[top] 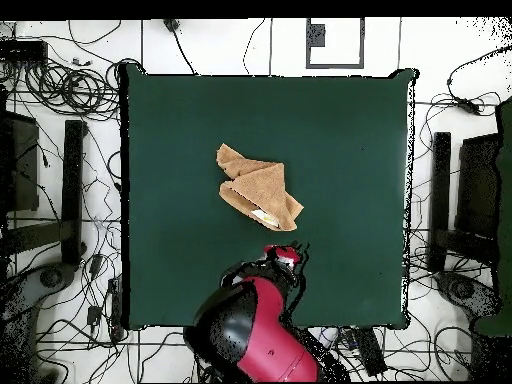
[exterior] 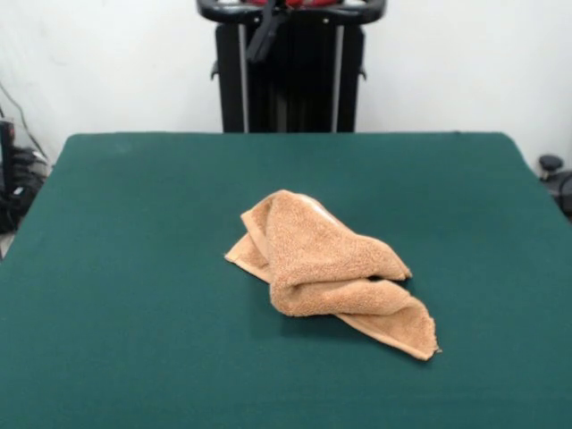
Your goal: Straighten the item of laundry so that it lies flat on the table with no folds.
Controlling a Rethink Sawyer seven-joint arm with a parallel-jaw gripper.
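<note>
The tan-orange towel lies crumpled near the middle of the dark green table, folded over itself in several layers, with one hemmed corner sticking out toward the front right. In the overhead view the towel is a bunched wedge on the table. The red and black arm is drawn back over the table's edge by the base. Its gripper end is a short way from the towel and not touching it. Only a piece of the arm shows at the top of the front view.
The robot's black pedestal stands behind the table's far edge. Cables and black stands lie on the floor around the table. The towel is far from every table edge.
</note>
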